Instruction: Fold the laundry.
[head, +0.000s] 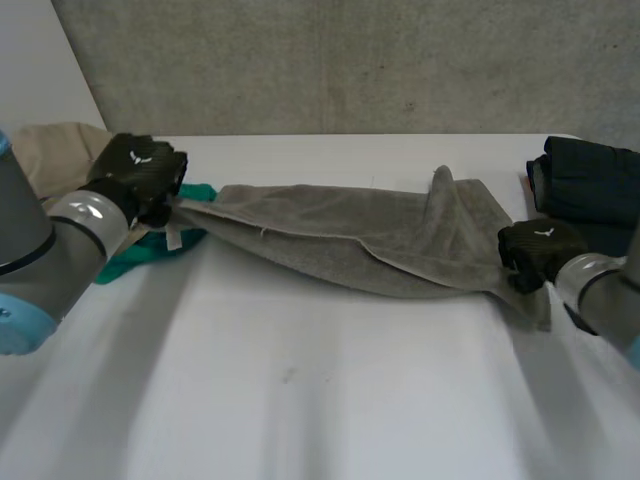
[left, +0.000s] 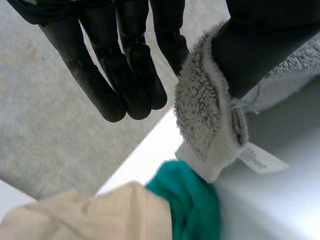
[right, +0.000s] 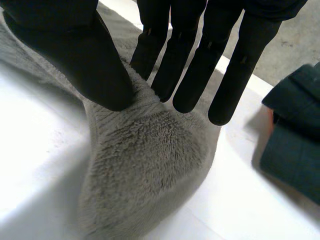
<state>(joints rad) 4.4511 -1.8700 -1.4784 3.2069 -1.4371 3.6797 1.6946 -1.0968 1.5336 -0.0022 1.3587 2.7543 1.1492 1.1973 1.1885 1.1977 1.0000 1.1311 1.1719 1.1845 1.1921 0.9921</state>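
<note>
Holds the grey towel (head: 380, 235) stretched between left hand (head: 140, 165), apparently pinching its tagged corner, and right hand (head: 535, 245), pinching the other end; leaves the folding itself undone.

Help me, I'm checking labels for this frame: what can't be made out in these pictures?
Tag on the grey towel, left wrist view: print too small to read.
Green cloth, head view: mostly covered by the towel and the left arm.
Beige cloth, head view: partly behind the left arm.
Dark folded stack, head view: cut off by the edge.
</note>
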